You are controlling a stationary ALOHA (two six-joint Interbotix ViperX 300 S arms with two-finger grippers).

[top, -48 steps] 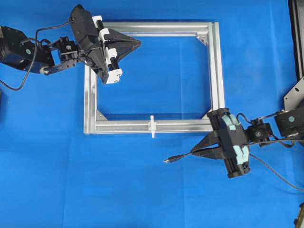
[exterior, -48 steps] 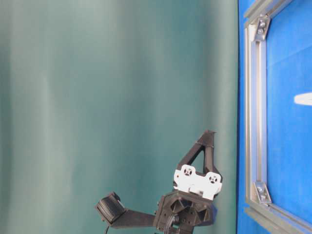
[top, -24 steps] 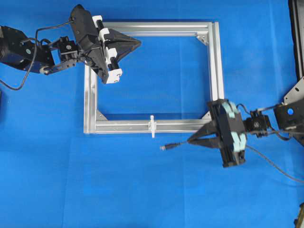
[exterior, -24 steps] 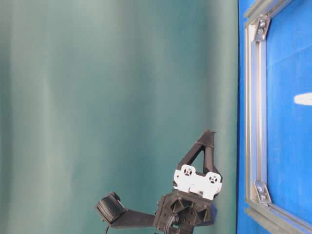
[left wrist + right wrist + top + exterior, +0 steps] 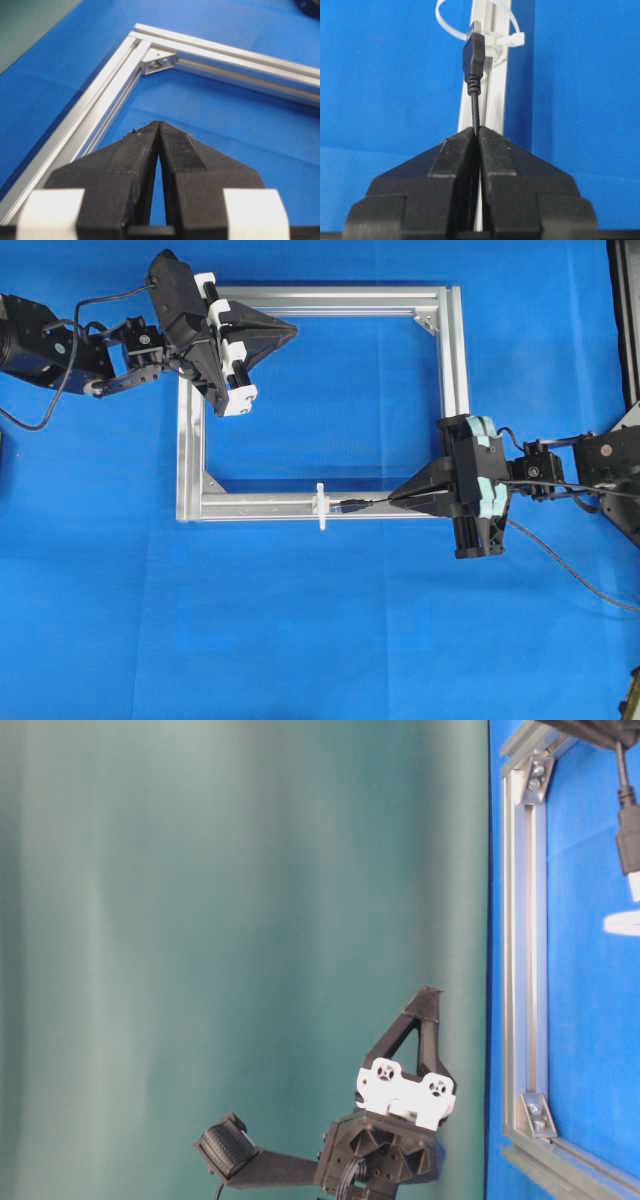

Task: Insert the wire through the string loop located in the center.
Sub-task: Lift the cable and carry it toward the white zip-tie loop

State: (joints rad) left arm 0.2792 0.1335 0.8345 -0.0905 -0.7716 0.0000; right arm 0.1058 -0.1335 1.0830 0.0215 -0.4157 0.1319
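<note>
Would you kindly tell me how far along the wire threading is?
Done: the right gripper is shut on the wire and has it lined up along the bar. In hand: the plug sits just short of the loop. Left: pushing it through. The left gripper is shut, empty, at the far corner.

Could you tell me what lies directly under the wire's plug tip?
The silver frame bar runs beneath the wire, with the string loop just ahead. The bar under the plug body is covered.

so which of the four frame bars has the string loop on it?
The bottom bar in the overhead view: the white string loop crosses it mid-length. The other three are bare. The right gripper holds the wire over it.
</note>
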